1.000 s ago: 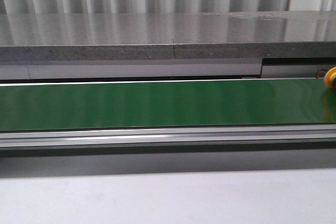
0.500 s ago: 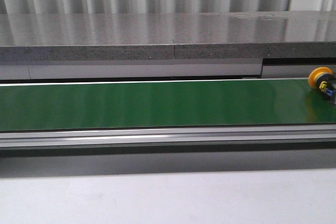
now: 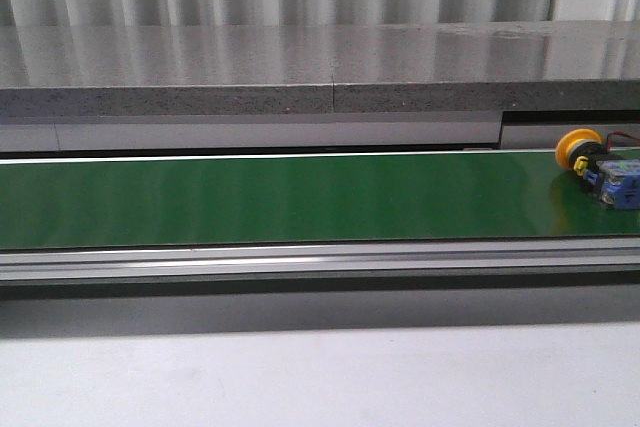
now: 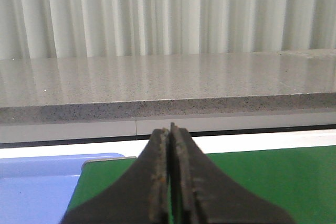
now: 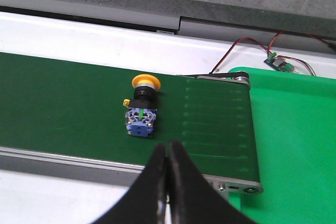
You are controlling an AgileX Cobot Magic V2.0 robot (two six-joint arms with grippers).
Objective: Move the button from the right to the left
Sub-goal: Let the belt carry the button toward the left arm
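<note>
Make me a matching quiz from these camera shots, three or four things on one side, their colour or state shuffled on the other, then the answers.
1. button
2. left gripper
3. conveyor belt
4. tray

A. pale blue, beside the belt's end
B. shut, holding nothing
C. green
D. lying on the belt near its right end

Pairs: 1-D, 2-B, 3-C, 4-A

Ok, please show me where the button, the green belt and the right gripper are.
button [image 5: 140, 109], right wrist view, on its dark neck.
green belt [image 3: 280, 197], front view, on a bare part.
right gripper [image 5: 168, 153], right wrist view, at the tips of the fingers.
</note>
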